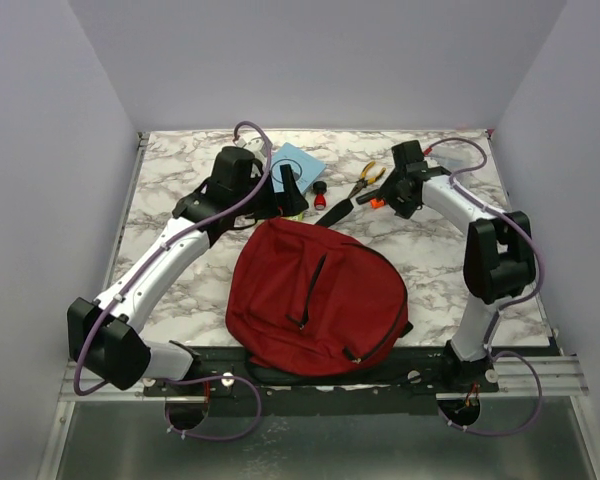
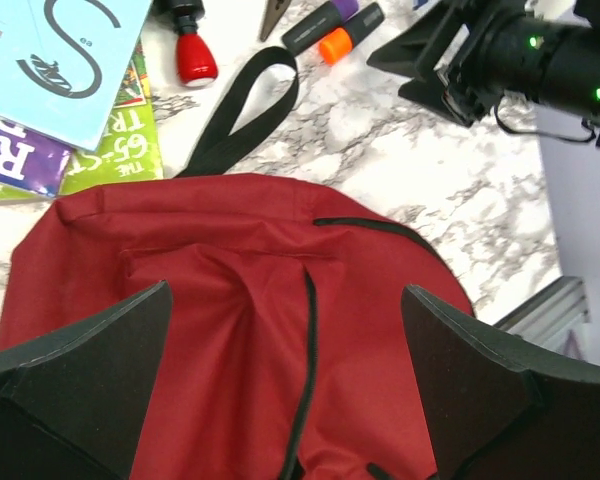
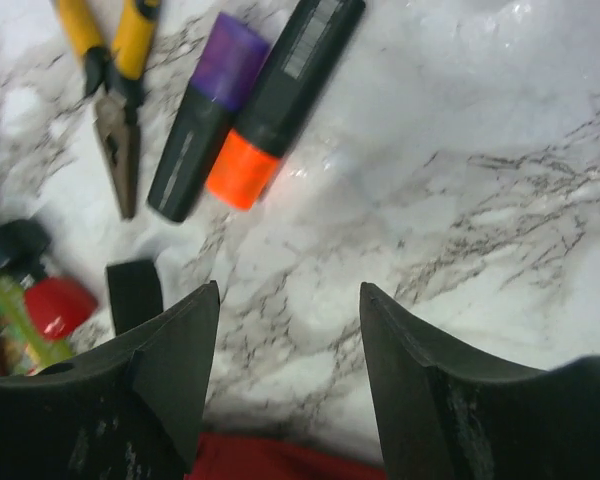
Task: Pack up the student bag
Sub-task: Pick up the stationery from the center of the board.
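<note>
- Top view: bag (image 1: 315, 300), dark red, lying flat on the marble table (image 1: 170, 180), near middle, its near edge at the table's near edge.
- Left gripper (image 1: 292, 195) at the bag's far edge, just beside a blue book (image 1: 298, 160).
- Right gripper (image 1: 388, 196) far right of the bag, beside yellow-handled pliers (image 1: 365, 180).
- Left wrist view: left gripper (image 2: 285, 300) spread wide, nothing between its fingers (image 2: 90, 390), above the bag (image 2: 230, 330). A black zipper runs down the fabric between them.
- Black handle loop (image 2: 242, 110) on the table just past the bag.
- Beyond it: blue book (image 2: 70, 50) over a green book (image 2: 120, 140) and a purple book (image 2: 10, 155), red-and-black bottle (image 2: 192, 55), purple marker (image 2: 325, 15), orange marker (image 2: 345, 38), right gripper (image 2: 460, 60).
- Right wrist view: right gripper (image 3: 288, 300) spread, gripping nothing, over bare table (image 3: 480, 150).
- Strip of bag (image 3: 280, 465) at the bottom edge.
- Ahead: pliers (image 3: 115, 110), purple marker (image 3: 195, 130) touching orange marker (image 3: 280, 90), bottle (image 3: 55, 305), handle loop (image 3: 135, 295).
</note>
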